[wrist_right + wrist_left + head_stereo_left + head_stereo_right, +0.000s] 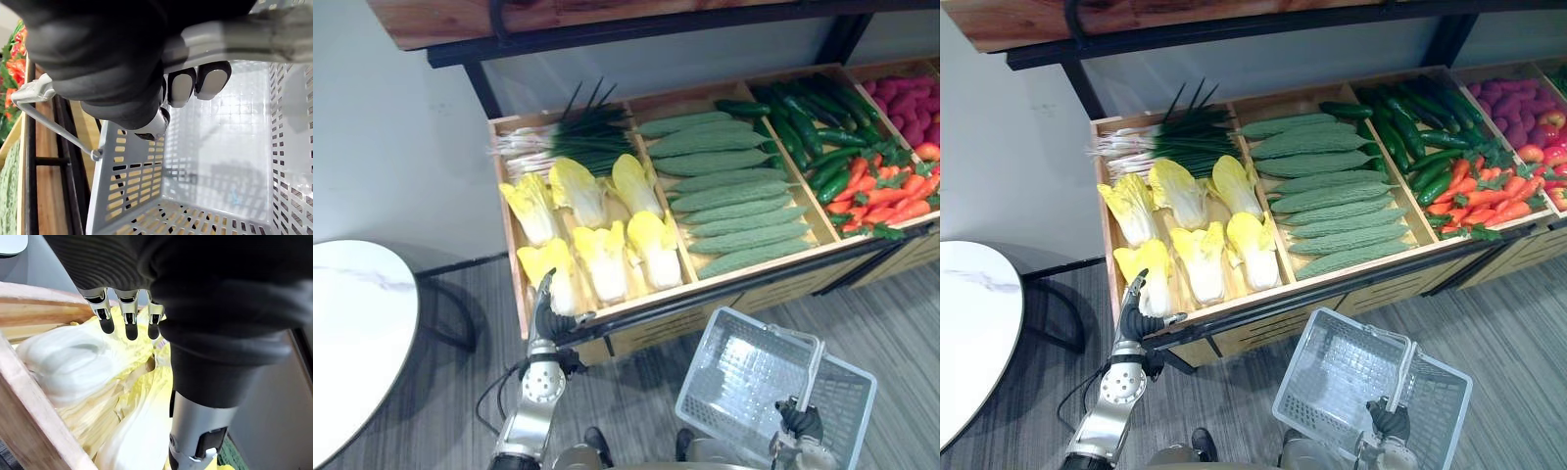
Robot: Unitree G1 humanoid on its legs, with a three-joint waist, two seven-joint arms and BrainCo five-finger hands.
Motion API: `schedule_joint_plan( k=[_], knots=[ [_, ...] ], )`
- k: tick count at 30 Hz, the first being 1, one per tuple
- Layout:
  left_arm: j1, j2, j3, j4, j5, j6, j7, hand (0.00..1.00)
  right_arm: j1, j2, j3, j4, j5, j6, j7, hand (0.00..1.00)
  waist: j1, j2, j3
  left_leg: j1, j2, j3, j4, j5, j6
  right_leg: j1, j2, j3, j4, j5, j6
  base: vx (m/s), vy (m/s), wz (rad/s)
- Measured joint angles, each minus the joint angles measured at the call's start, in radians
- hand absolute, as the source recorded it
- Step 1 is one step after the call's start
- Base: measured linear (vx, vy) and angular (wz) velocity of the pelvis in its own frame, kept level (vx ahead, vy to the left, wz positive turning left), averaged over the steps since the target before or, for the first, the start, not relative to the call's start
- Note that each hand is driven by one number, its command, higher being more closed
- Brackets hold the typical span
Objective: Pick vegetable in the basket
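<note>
Several yellow-white napa cabbages (604, 257) lie in the left wooden bin (514, 269) of the produce stand. My left hand (548, 315) is raised at that bin's front edge, beside the nearest cabbage (558, 272). Its fingers (129, 318) are straight and hover just above a pale cabbage (88, 367), holding nothing. The grey plastic basket (744, 374) hangs in front of the stand, tilted and empty. My right hand (800, 421) is shut on the basket handle (244, 41), fingers curled round it above the perforated basket wall (137, 181).
Green onions (570, 139) lie behind the cabbages. To the right are pale green bitter gourds (734, 196), dark cucumbers (813, 127), orange-red carrots (886, 196) and red fruit (909, 103). A dark shelf bar (656, 29) runs overhead. A round white table (352, 333) stands at the left.
</note>
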Motion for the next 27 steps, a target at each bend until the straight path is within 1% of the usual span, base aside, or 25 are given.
schedule_joint_plan(
  k=[1, 2, 4, 5, 6, 9, 11, 13, 15, 16, 20, 21, 25, 27],
  knots=[
    [-0.025, 0.000, -0.001, 0.032, 0.001, 0.007, 0.001, 0.00, -0.002, -0.013, 0.008, 0.000, 0.000, -0.001, 0.000, 1.00, -0.014, 0.006, 0.001, -0.001, 0.001, 0.000, -0.016, 0.008, -0.007, -0.014, 0.007, 0.011, 0.001, 0.006, 0.000, -0.04, -0.050, -0.29],
    [-0.048, 0.000, -0.002, 0.066, 0.004, 0.010, 0.002, 0.00, -0.003, -0.026, 0.016, 0.000, 0.000, -0.002, -0.001, 1.00, -0.021, 0.016, 0.001, -0.002, 0.004, 0.001, -0.031, 0.011, -0.010, -0.031, 0.015, 0.024, 0.001, 0.013, -0.003, -0.04, -0.044, -0.36],
    [-0.099, 0.000, -0.005, 0.114, 0.018, 0.019, 0.006, 0.00, -0.006, -0.035, 0.016, 0.000, 0.000, -0.004, -0.001, 1.00, -0.028, 0.024, 0.008, -0.015, 0.006, 0.006, -0.038, 0.023, -0.009, -0.057, 0.020, 0.040, 0.002, 0.024, -0.004, -0.06, -0.032, -0.29],
    [-0.114, 0.000, -0.007, 0.122, 0.019, 0.023, 0.010, 0.00, -0.006, -0.037, 0.016, 0.000, 0.001, -0.004, -0.002, 1.00, -0.035, 0.025, 0.009, -0.022, 0.008, 0.006, -0.038, 0.024, -0.009, -0.067, 0.021, 0.046, 0.004, 0.025, -0.006, -0.09, -0.034, -0.22],
    [-0.137, 0.002, -0.009, 0.131, 0.020, 0.027, 0.021, 0.00, -0.010, -0.039, 0.018, -0.002, 0.001, -0.005, -0.001, 1.00, -0.048, 0.028, 0.013, -0.035, 0.011, 0.010, -0.037, 0.024, -0.009, -0.086, 0.026, 0.053, 0.007, 0.029, -0.009, -0.09, -0.027, -0.25],
    [-0.221, 0.013, -0.009, 0.182, 0.034, 0.030, 0.048, 0.00, -0.012, -0.044, 0.019, -0.005, 0.004, -0.009, -0.003, 1.00, -0.051, 0.024, 0.047, -0.050, 0.011, 0.026, -0.037, 0.028, -0.006, -0.129, 0.027, 0.078, 0.034, 0.030, -0.009, -0.08, -0.015, -0.20],
    [-0.282, 0.034, -0.006, 0.230, 0.042, 0.039, 0.073, 0.00, -0.017, -0.051, 0.023, -0.014, 0.010, -0.011, -0.004, 1.00, -0.058, 0.024, 0.067, -0.068, 0.010, 0.028, -0.036, 0.029, -0.006, -0.155, 0.027, 0.083, 0.045, 0.030, -0.010, -0.09, -0.022, -0.11],
    [-0.352, 0.071, 0.015, 0.306, 0.064, 0.058, 0.109, 0.00, -0.017, -0.053, 0.044, -0.055, 0.022, -0.020, -0.004, 1.00, -0.070, 0.016, 0.092, -0.080, 0.012, 0.037, -0.036, 0.033, -0.005, -0.182, 0.025, 0.095, 0.066, 0.031, -0.011, -0.05, -0.026, -0.11],
    [-0.398, 0.089, 0.047, 0.359, 0.065, 0.080, 0.127, 0.00, -0.017, -0.052, 0.070, -0.083, 0.037, -0.032, -0.004, 1.00, -0.070, 0.009, 0.105, -0.081, 0.013, 0.052, -0.035, 0.033, -0.005, -0.197, 0.023, 0.109, 0.077, 0.032, -0.012, -0.02, -0.019, -0.19],
    [-0.431, 0.092, 0.062, 0.395, 0.064, 0.091, 0.137, 0.00, -0.017, -0.052, 0.084, -0.094, 0.042, -0.043, -0.003, 1.00, -0.071, 0.007, 0.113, -0.086, 0.013, 0.056, -0.034, 0.033, -0.005, -0.205, 0.022, 0.110, 0.084, 0.032, -0.012, 0.00, -0.022, -0.12],
    [-0.491, 0.092, 0.079, 0.429, 0.054, 0.109, 0.163, 0.00, -0.016, -0.051, 0.109, -0.145, 0.059, -0.046, -0.003, 1.00, -0.069, 0.000, 0.146, -0.089, 0.013, 0.057, -0.031, 0.033, -0.005, -0.209, 0.018, 0.109, 0.095, 0.032, -0.011, 0.01, -0.006, 0.00],
    [-0.498, 0.092, 0.082, 0.440, 0.053, 0.110, 0.173, 1.00, -0.015, -0.050, 0.116, -0.164, 0.063, -0.047, -0.001, 1.00, -0.068, 0.000, 0.152, -0.089, 0.013, 0.058, -0.030, 0.033, -0.006, -0.210, 0.017, 0.108, 0.096, 0.030, -0.010, 0.05, -0.019, 0.02],
    [-0.510, 0.081, 0.106, 0.446, 0.035, 0.107, 0.173, 1.00, -0.015, -0.049, 0.135, -0.202, 0.085, -0.047, 0.002, 1.00, -0.062, -0.001, 0.162, -0.088, 0.013, 0.066, -0.020, 0.032, -0.006, -0.210, 0.012, 0.107, 0.108, 0.025, -0.002, 0.05, -0.018, 0.03],
    [-0.541, 0.071, 0.107, 0.466, 0.034, 0.105, 0.167, 1.00, -0.015, -0.049, 0.135, -0.209, 0.094, -0.047, 0.019, 1.00, -0.041, -0.001, 0.166, -0.088, 0.014, 0.067, -0.019, 0.032, -0.006, -0.209, 0.011, 0.106, 0.109, 0.025, -0.002, 0.00, 0.000, 0.00]
  ],
)
